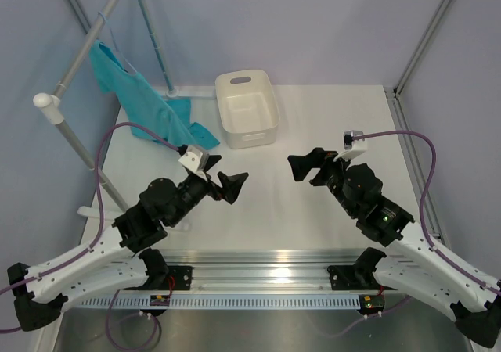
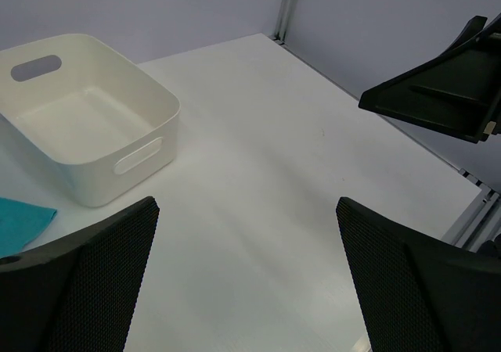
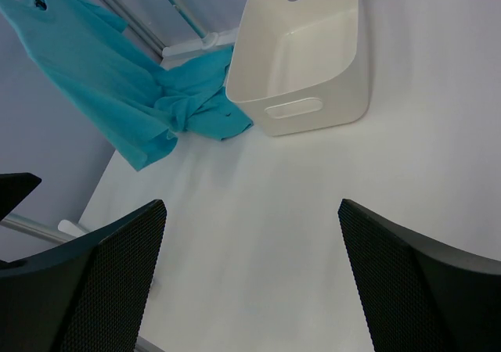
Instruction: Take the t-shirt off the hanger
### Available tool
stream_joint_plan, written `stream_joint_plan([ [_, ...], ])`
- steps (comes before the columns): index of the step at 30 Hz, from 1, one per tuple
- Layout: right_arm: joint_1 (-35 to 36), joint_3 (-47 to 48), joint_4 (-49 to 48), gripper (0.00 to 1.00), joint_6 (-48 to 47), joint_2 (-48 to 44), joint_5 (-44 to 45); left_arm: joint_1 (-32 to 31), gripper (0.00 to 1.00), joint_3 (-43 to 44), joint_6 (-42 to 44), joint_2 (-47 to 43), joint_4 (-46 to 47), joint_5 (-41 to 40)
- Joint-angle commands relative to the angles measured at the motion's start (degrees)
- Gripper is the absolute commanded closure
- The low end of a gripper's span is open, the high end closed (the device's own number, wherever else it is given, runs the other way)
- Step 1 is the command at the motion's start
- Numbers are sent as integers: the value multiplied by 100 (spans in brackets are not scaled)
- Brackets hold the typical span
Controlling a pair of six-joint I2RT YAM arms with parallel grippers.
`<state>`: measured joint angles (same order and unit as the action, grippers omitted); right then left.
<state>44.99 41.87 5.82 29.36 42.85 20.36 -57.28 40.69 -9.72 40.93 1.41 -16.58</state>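
The task is at its very beginning: the approach to the garment is not yet made. The t-shirt [image 1: 137,102] is on the hanger [image 1: 119,45], which hangs from the grey rack pole [image 1: 78,62]. This place is well beyond the left claw [image 1: 225,181] and to its left, and higher than it. The lower part of the t-shirt comes down to the bench [image 1: 266,211] and lies there crumpled, just beside the white tub [image 1: 250,135]. The tub stands ahead of both claws, about between them.

The left claw is opened as wide as it goes. It holds nothing and touches nothing, and it hangs above the bare bench. The right claw [image 1: 307,166] is the same: fully spread, empty, over the bench, with its tips turned toward the left claw. The two are near each other but apart.

As I judge it, the next move needs one claw to go forward and left to the cloth, most likely the left one, because it is nearer. It must take the fabric only and not the thin wire. Then the shirt must slide off the shoulders of the hanger. The other claw may need to steady the hanger, because the hanger looks free to swing on the pole.
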Motion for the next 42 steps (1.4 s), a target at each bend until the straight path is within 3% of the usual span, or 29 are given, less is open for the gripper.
stream_joint_plan([
  [1,45,94,-108,0,-54,-31,108,-20,1,-43,-57,-15,316,-109],
  [7,45,199,-55,0,-19,188,21,-20,1,18,-74,170,307,-231],
  [15,45,428,217,0,-89,461,-199,-20,1,571,-171,495,-123,-1373],
  [23,45,419,261,1,-133,417,-138,-20,1,1344,-179,425,-1089,-3675],
  [30,45,445,296,1,-177,426,-102,76,8,2276,329,1494,-1266,-5774],
  [42,45,507,376,0,-159,417,-357,1578,17,2971,-416,2226,-1476,-5225],
])
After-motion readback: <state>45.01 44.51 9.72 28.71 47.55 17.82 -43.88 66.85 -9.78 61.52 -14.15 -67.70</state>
